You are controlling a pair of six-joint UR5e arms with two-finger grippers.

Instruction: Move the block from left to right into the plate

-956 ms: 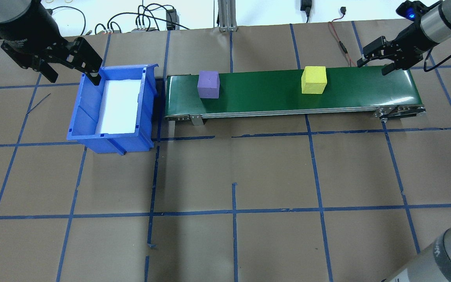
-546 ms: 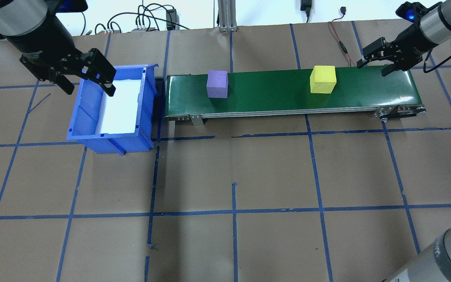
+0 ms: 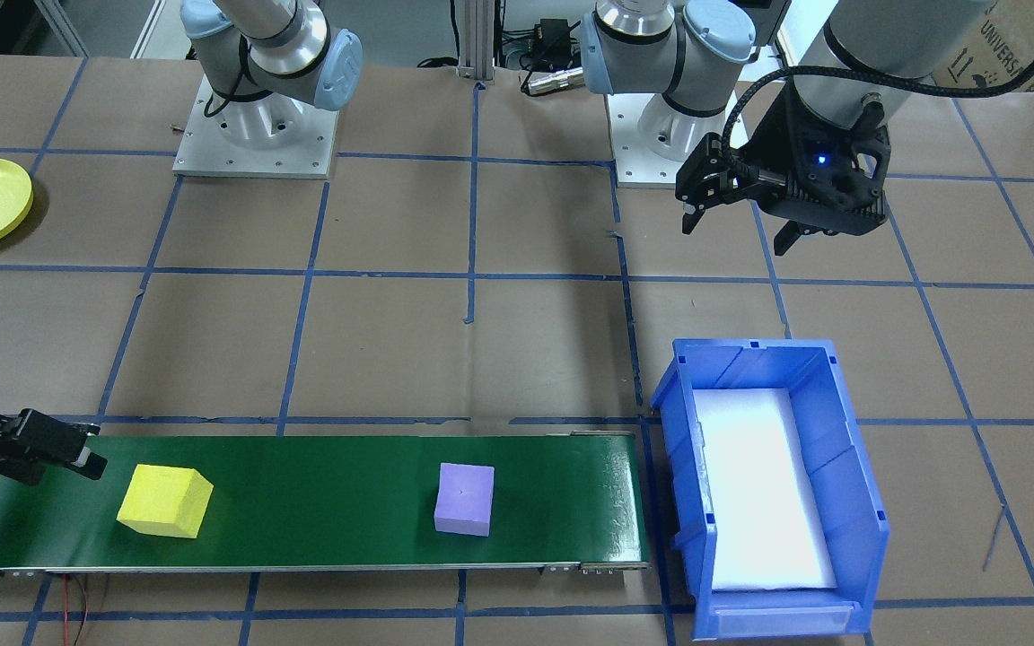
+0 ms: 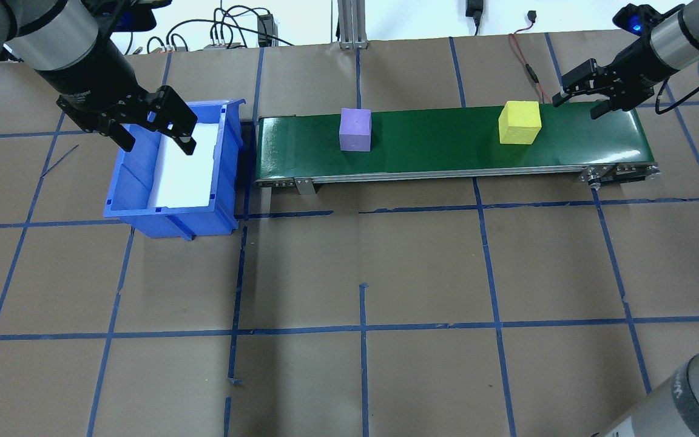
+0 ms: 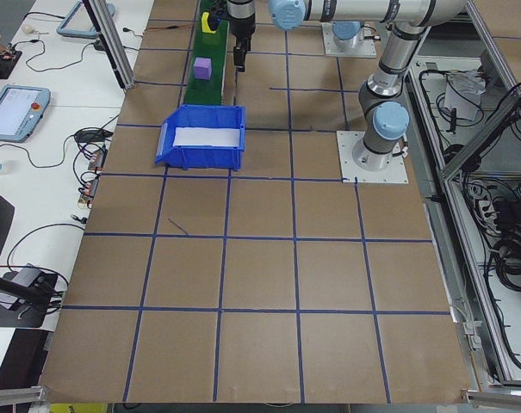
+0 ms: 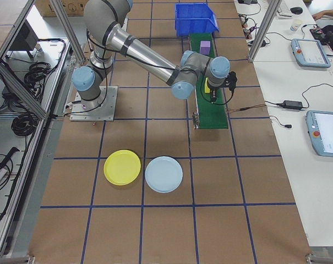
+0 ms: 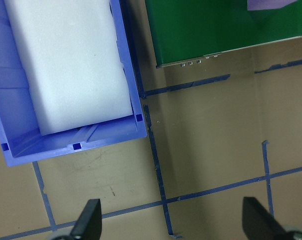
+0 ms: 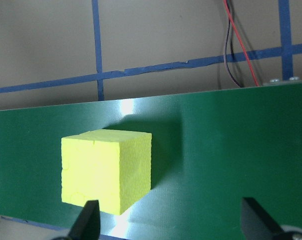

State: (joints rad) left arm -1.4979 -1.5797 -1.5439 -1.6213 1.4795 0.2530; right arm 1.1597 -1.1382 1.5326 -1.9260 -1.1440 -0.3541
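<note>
Both blocks rode the conveyor belt [image 4: 446, 142] toward 3 o'clock; yellow block [image 4: 519, 122] nears right gripper [image 4: 589, 97], jaws open, empty. Left gripper [image 4: 152, 124] open over blue bin [image 4: 143, 209]. Next: grasp yellow, carry to yellow plate [image 6: 122, 167].

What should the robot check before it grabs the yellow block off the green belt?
1. Right gripper jaws open: ok, spread wide in the right wrist view.
2. Right gripper empty: ok, nothing between the jaws.
3. Yellow block upright on the green belt: ok.
4. Yellow block between the jaws: not ok, it sits off to one side in the right wrist view.
5. Purple block out of the way: ok, well apart on the belt.
6. Yellow plate free to take a block: ok, nothing lies on it.
</note>
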